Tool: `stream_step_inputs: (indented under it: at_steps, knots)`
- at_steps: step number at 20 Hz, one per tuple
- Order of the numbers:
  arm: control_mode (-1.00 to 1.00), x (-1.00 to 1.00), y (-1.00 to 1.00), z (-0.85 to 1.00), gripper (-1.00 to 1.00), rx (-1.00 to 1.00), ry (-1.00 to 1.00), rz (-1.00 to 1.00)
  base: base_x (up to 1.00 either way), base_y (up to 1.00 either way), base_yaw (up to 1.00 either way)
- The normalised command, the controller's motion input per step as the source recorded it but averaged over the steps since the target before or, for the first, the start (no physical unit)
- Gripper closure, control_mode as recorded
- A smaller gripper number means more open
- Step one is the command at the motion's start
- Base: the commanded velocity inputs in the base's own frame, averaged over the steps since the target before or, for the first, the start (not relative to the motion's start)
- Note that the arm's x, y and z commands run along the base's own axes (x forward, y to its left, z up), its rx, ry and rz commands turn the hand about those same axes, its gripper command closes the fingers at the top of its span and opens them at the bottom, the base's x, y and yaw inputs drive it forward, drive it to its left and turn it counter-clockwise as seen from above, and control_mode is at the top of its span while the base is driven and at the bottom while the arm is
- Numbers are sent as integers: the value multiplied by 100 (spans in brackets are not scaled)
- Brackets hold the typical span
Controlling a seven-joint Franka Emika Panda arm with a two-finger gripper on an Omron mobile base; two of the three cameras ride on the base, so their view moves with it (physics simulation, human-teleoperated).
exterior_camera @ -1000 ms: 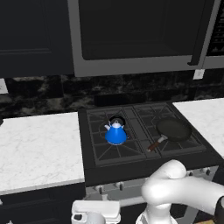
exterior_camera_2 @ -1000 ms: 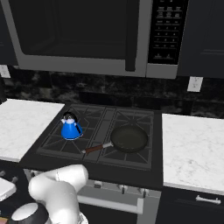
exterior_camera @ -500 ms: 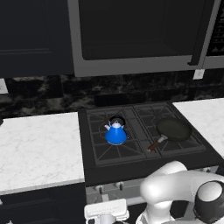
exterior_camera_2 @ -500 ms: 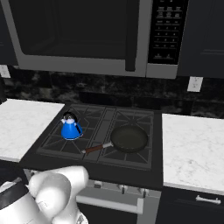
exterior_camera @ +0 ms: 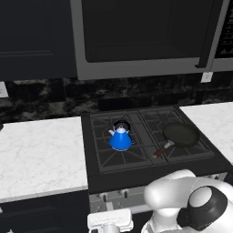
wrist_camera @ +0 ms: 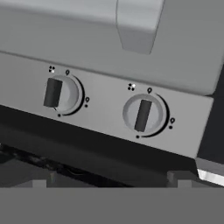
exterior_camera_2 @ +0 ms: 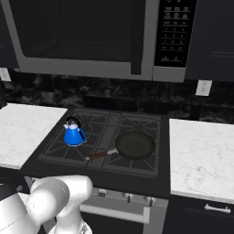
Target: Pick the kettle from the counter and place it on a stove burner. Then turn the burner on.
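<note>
Left base view: kettle (exterior_camera: 120, 139) on stove burner (exterior_camera: 120, 142), well above the low, wide-open, empty claw (exterior_camera: 110, 224).

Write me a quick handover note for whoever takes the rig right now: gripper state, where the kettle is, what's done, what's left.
Gripper: open, holding nothing, low in front of the stove; the hand view faces two knobs on the control panel.
Kettle: upright on the left front stove burner, off the counter.
Frying pan: on the right side of the cooktop.
Done: kettle placed.
Left: turn the knob for the kettle's burner; which knob that is, I cannot tell.
</note>
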Motion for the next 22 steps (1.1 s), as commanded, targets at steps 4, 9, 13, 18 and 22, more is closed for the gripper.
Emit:
stream_step_inputs:
  at_steps: [4, 9, 13, 18, 22]
  knots:
    - [-100, 52, -22, 0, -100, 3, 0, 1, 0, 0, 0]
    - [-100, 16, -1, 0, -100, 0, 0, 1, 0, 0, 0]
    - [-100, 0, 6, -4, -100, 0, 0, 0, 0, 0, 0]
    - [-100, 7, 12, -17, -100, -3, 0, 0, 0, 0, 0]
    - [-100, 24, 5, -24, -100, 0, 0, 0, 0, 0, 0]
